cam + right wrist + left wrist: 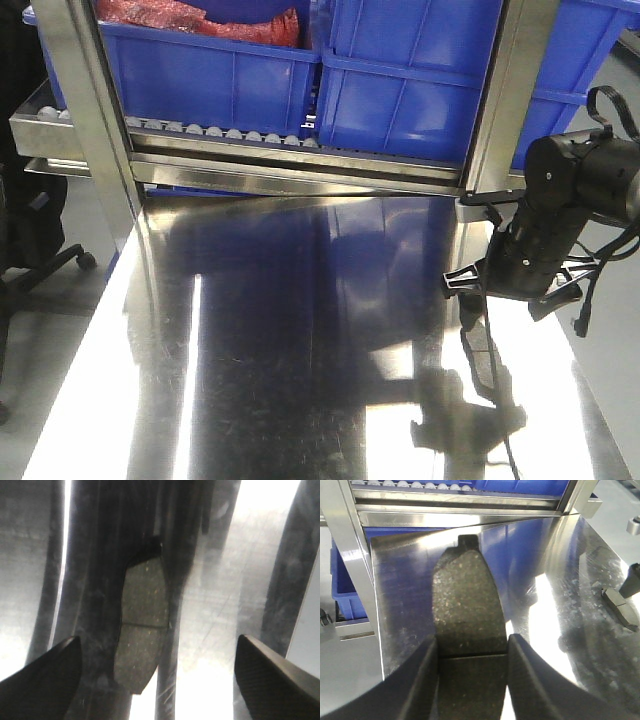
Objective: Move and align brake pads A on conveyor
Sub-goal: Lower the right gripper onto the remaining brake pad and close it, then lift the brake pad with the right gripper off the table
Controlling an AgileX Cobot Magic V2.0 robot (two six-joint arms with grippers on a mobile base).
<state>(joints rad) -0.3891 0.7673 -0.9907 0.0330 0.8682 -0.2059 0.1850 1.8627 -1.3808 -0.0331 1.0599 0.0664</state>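
At the steel desk [555, 570], left hand [472, 640] pinching one brake pad [465, 590] by its near end, right hand [157, 640] spread wide, second brake pad [142, 615] lying untouched between its fingers

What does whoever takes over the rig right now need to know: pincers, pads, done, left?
Left pincer: shut on a grey grooved oblong brake pad, over the shiny steel table.
Right pincer: open and empty. A second grey grooved brake pad lies flat on that table, just ahead between its fingers.
The conveyor is at the far edge of the table, and no other pads are visible.
Done: one pad gripped.
Left: grip the second pad, then carry both to the conveyor and align them. Find the remaining pads.
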